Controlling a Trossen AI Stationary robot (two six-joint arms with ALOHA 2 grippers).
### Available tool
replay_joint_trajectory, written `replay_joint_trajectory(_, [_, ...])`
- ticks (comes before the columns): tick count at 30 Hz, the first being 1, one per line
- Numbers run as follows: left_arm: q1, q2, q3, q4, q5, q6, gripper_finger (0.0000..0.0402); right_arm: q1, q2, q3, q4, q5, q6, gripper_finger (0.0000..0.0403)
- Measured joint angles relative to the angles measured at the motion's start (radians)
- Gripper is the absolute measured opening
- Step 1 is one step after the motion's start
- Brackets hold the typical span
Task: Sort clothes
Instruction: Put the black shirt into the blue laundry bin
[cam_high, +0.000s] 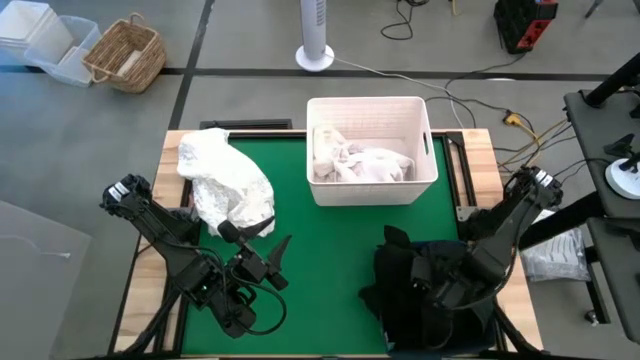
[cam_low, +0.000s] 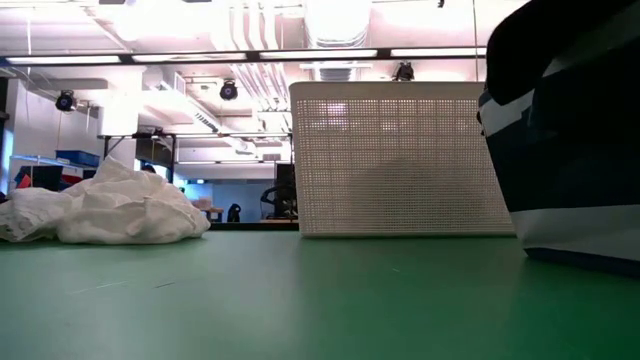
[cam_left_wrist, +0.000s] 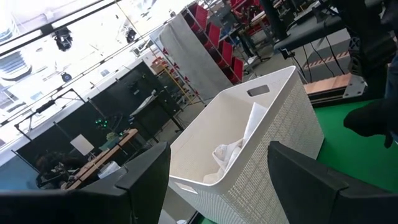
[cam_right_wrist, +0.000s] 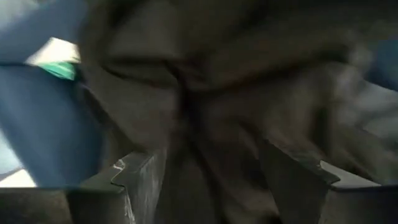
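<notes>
A heap of white clothes (cam_high: 225, 182) lies on the green table at its far left; the low view shows the same heap (cam_low: 110, 210). More white clothes (cam_high: 365, 165) lie inside the white bin (cam_high: 372, 108). Dark clothes (cam_right_wrist: 205, 81) are bunched in the dark fabric bin (cam_high: 410, 300) at the near right. My right gripper (cam_right_wrist: 208, 158) hangs over them, pointing down, fingers apart with nothing pinched between them. My left gripper (cam_high: 275, 238) stands open and level above the table's near left, aimed at the white bin (cam_left_wrist: 249, 143), with nothing between its fingers.
The white bin (cam_low: 400, 160) stands at the table's far middle. The dark bin (cam_low: 570, 140) fills the near right corner. Bare green table (cam_high: 330, 260) lies between the two arms. A wicker basket (cam_high: 125, 55) and a fan stand (cam_high: 315, 40) are on the floor beyond the table.
</notes>
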Motion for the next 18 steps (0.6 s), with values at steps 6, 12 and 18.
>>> replay_joint_trajectory(6, [0.0,0.0,0.0,0.0,0.001,0.0,0.0245,-0.001,-0.027,0.047,-0.148,0.121,-0.033,0.0231])
replay_joint_trajectory(12, [0.0,0.0,0.0,0.0,0.002,0.0,0.0245,-0.038,-0.039,0.036,-0.11,0.29,-0.158,0.0174])
replay_joint_trajectory(18, [0.0,0.0,0.0,0.0,0.002,0.0,0.0245,-0.091,-0.029,-0.039,0.076,0.318,-0.332,0.0068])
